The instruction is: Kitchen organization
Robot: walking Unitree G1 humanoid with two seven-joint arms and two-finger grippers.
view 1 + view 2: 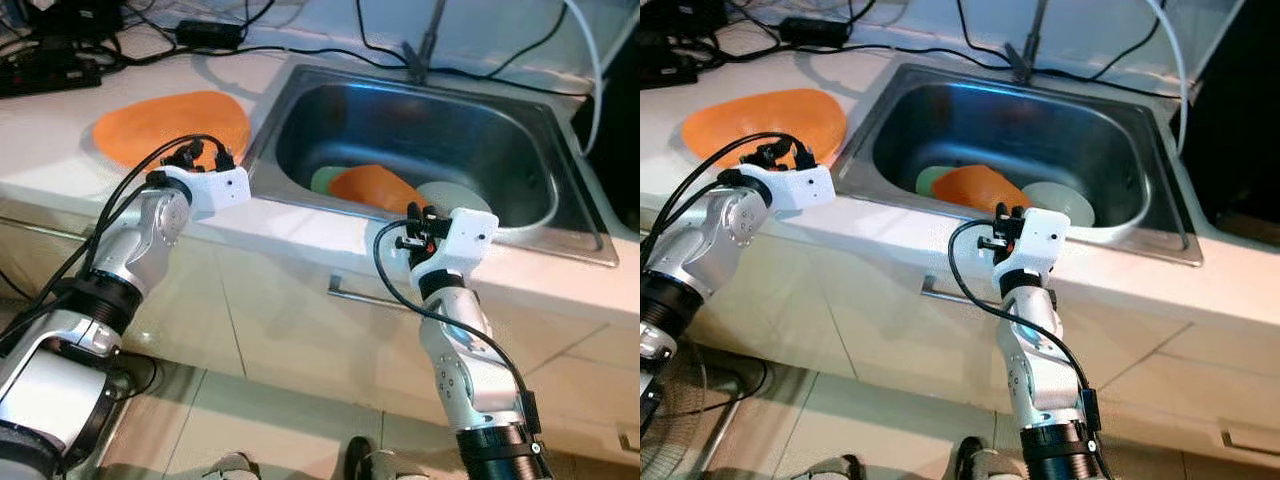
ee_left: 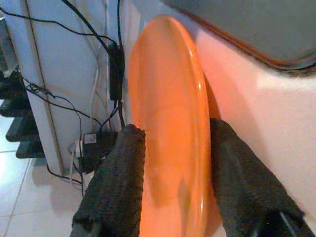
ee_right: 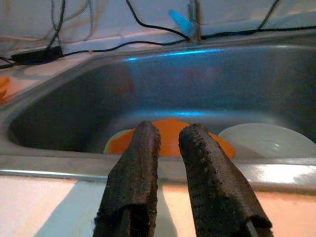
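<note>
Sink [image 1: 575, 215] is holding an orange plate [image 1: 375, 186]; beside it, left gripper [image 2: 170, 148] is straddling another plate [image 2: 165, 123], fingers parted, likely for lifting. Right gripper [image 3: 170, 143], slightly parted, is facing the sink.

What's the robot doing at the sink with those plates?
It is sorting dishes. Its left claw has one finger on each side of an orange plate lying on the counter beside the sink. Its right claw hovers at the sink's front edge, fingers slightly apart and holding nothing. In the sink lie another orange plate, a white plate and a pale green one.
</note>
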